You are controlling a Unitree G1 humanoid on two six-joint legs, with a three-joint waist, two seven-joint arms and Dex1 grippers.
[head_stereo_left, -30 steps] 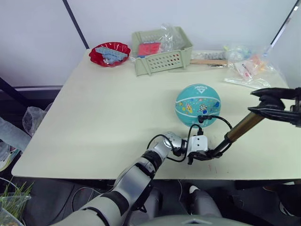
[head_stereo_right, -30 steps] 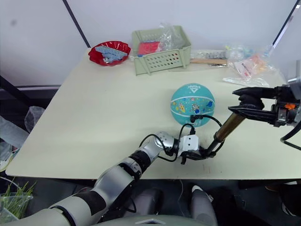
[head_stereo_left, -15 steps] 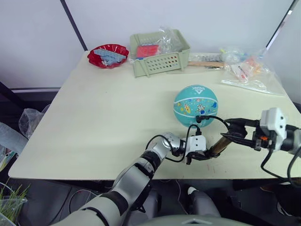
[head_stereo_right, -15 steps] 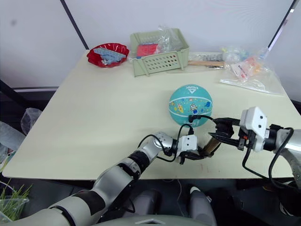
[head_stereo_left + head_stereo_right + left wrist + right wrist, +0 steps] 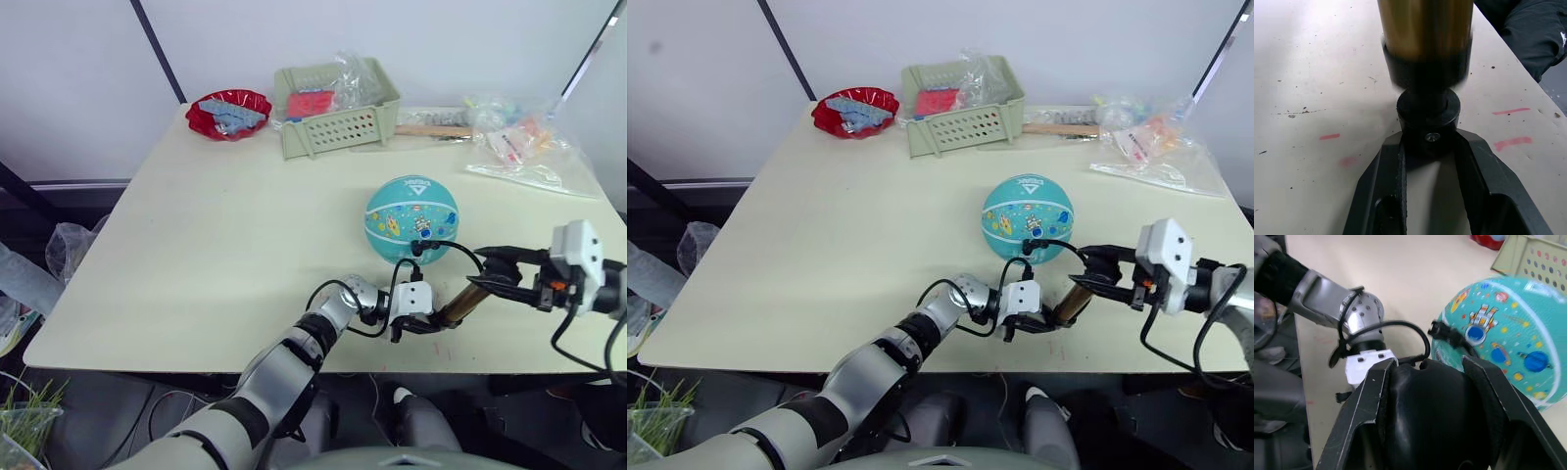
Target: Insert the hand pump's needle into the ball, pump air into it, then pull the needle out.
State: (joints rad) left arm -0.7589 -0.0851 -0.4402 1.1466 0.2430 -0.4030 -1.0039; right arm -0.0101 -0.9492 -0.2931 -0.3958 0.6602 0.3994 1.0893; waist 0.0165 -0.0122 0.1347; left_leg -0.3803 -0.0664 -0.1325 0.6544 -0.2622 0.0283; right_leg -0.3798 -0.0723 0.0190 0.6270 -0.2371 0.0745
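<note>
While the needle (image 5: 418,248) sits in the ball (image 5: 411,218) | left hand (image 5: 1427,147) clamps hand pump (image 5: 460,305) base | right hand (image 5: 493,270) grips its top end.

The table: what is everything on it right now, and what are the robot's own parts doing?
table: one, pale beige.
ball: one, teal, right of centre.
hand pump: one, bronze-gold, near front edge, held at both ends.
needle: one, black fitting against the ball's near side.
red bowl: one, far left.
green basket: one, far centre.
plastic bags: clear, far right.
left gripper: shut on the pump's base.
right gripper: shut on the pump's handle.
</note>
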